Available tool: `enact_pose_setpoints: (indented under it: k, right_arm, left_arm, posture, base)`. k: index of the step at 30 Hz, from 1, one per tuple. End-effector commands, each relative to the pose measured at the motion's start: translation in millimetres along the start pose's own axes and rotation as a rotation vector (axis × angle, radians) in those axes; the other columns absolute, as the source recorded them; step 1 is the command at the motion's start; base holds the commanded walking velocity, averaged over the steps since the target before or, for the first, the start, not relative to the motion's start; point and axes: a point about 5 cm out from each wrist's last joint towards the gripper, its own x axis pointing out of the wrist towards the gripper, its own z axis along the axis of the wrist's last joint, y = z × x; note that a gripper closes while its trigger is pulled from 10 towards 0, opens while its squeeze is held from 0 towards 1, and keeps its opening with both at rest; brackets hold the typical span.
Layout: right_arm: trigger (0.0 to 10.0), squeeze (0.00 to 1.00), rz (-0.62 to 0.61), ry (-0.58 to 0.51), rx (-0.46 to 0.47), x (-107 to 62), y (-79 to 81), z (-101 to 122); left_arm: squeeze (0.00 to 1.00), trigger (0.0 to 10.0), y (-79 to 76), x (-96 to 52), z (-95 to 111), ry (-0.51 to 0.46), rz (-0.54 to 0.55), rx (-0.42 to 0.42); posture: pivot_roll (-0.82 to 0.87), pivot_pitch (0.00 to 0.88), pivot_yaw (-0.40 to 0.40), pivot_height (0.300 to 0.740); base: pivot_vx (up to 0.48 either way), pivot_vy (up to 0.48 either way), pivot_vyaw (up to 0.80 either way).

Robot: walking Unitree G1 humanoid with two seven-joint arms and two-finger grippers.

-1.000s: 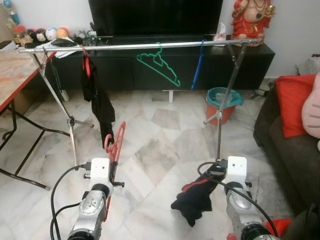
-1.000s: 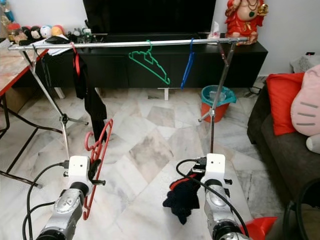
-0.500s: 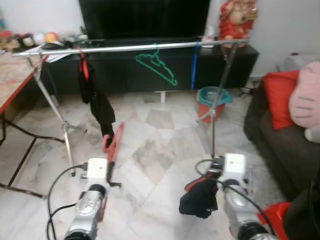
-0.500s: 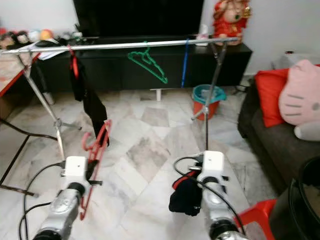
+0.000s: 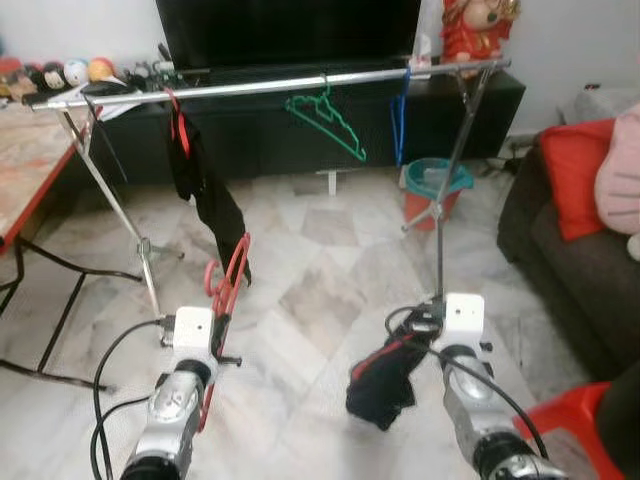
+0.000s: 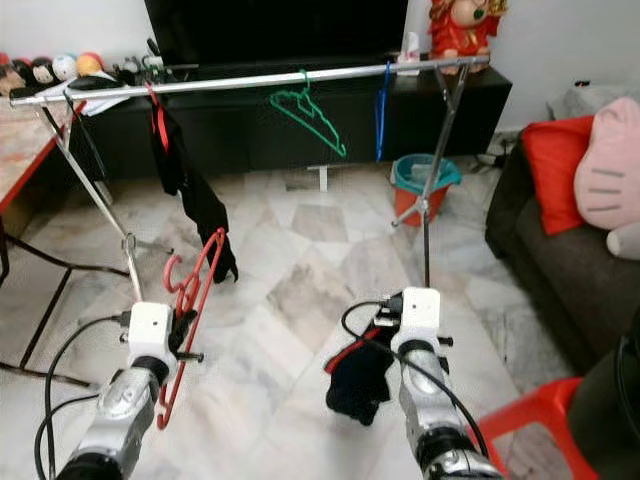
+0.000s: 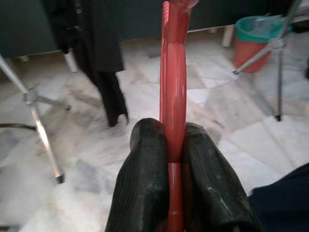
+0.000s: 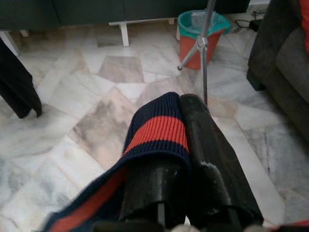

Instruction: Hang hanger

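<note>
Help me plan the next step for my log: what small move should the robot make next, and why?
Probably turn the red hanger inward, toward the held garment. The left gripper is shut on the red hanger, the right gripper on a dark garment, both low and short of the rail.

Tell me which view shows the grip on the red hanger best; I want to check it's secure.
The left wrist view: the left gripper's jaws are shut squarely on the red hanger, seen edge-on. The eye views show the whole hanger rising from that gripper, its hook toward the rail, but little of the contact.
</note>
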Motion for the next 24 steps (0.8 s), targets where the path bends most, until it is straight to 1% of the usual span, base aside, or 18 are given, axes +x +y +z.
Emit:
enact_pose_setpoints:
  k: [1,3,4,5,7,8,9,10,12,14,15,16,17,19,20,21,22,24]
  right_arm:
    - [10.0,0.0,0.0,-0.042,0.002,5.7,1.4,14.0]
    - [10.0,0.0,0.0,-0.011,-0.049,10.9,-0.6,19.0]
    - [10.0,0.0,0.0,-0.011,-0.049,10.9,-0.6,19.0]
    - [10.0,0.0,-0.001,0.041,-0.082,13.5,-3.0,18.1]
    - [10.0,0.0,-0.001,0.081,-0.109,14.6,-4.9,16.2]
    - [10.0,0.0,0.018,0.14,-0.161,15.5,-6.3,12.6]
    - [10.0,0.0,0.024,0.154,-0.173,15.6,-6.6,11.8]
    - [10.0,0.0,0.055,0.185,-0.221,16.3,-7.1,10.7]
    - [10.0,0.0,0.075,0.202,-0.262,17.3,-8.2,11.2]
    - [10.0,0.0,0.07,0.217,-0.297,19.3,-11.8,14.1]
    - [10.0,0.0,0.066,0.22,-0.298,19.7,-12.4,14.7]
    - [10.0,0.0,0.061,0.225,-0.298,20.6,-13.1,16.4]
    - [10.0,0.0,0.061,0.225,-0.298,20.6,-13.1,16.4]
    - [10.0,0.0,0.052,0.228,-0.295,22.9,-13.6,20.8]
    - [10.0,0.0,0.053,0.226,-0.294,24.4,-12.3,24.0]
    - [10.0,0.0,0.053,0.226,-0.294,24.4,-12.3,24.0]
    - [10.0,0.0,0.061,0.217,-0.282,27.1,-8.4,30.3]
    - [10.0,0.0,0.069,0.213,-0.279,28.6,-5.5,33.8]
  left_arm:
    - [0.0,10.0,0.9,3.3,6.3,-0.013,-0.014,0.0]
    - [0.0,10.0,-2.4,6.6,9.8,0.016,-0.111,0.026]
    - [0.0,10.0,-2.4,6.6,9.8,0.016,-0.111,0.026]
    - [0.0,10.0,-4.3,7.8,10.5,0.048,-0.183,0.04]
    - [0.0,10.0,-5.2,8.0,11.1,0.063,-0.226,0.053]
    - [0.0,10.0,-5.3,7.8,12.9,0.081,-0.284,0.095]
    - [0.0,10.0,-5.2,7.7,13.3,0.085,-0.297,0.106]
    - [0.0,10.0,-5.5,6.4,14.3,0.117,-0.378,0.149]
    - [0.0,10.0,-4.5,4.3,15.2,0.154,-0.458,0.189]
    - [0.0,10.0,-2.7,0.6,19.5,0.189,-0.567,0.232]
    - [0.0,10.0,-2.3,0.1,20.6,0.194,-0.581,0.24]
    - [0.0,10.0,-1.4,-1.2,23.5,0.205,-0.617,0.248]
    - [0.0,10.0,-1.4,-1.2,23.5,0.205,-0.617,0.248]
    - [0.0,10.0,0.9,-4.5,30.6,0.227,-0.695,0.273]
    - [0.0,10.0,1.9,-6.8,36.2,0.238,-0.744,0.278]
    - [0.0,10.0,1.9,-6.8,36.2,0.238,-0.744,0.278]
    - [0.0,10.0,3.1,-9.9,45.2,0.255,-0.809,0.283]
    - [0.0,10.0,3.4,-11.7,50.0,0.27,-0.843,0.284]
  posture:
    - [0.02,0.0,0.036,0.74]
    - [0.02,0.0,0.036,0.74]
    - [0.02,0.0,0.036,0.74]
    - [0.02,0.0,0.036,0.74]
    - [0.03,0.0,0.034,0.74]
    - [0.03,0.0,0.033,0.74]
    - [0.03,0.0,0.033,0.74]
    - [0.03,0.0,0.032,0.74]
    - [0.03,0.0,0.03,0.74]
    - [0.03,0.0,0.028,0.74]
    - [0.04,0.0,0.027,0.74]
    - [0.04,0.0,0.027,0.74]
    - [0.04,0.0,0.027,0.74]
    - [0.04,0.0,0.026,0.74]
    - [0.04,0.0,0.026,0.74]
    - [0.04,0.0,0.026,0.74]
    - [0.04,0.0,0.026,0.74]
    - [0.05,0.0,0.026,0.74]
  base:
    - [0.0,0.0,0.0]
    - [0.0,0.0,0.0]
    - [0.0,0.0,0.0]
    - [0.0,0.0,0.0]
    - [0.0,0.0,0.0]
    - [0.0,0.0,0.0]
    - [0.0,0.0,0.0]
    - [0.0,0.0,0.0]
    - [0.0,0.0,0.0]
    - [0.0,0.0,0.0]
    - [0.0,0.0,0.0]
    - [0.0,0.0,0.0]
    - [0.0,0.0,0.0]
    - [0.0,0.0,0.0]
    - [0.0,0.0,0.0]
    - [0.0,0.0,0.0]
    - [0.0,0.0,0.0]
    - [0.0,0.0,0.0]
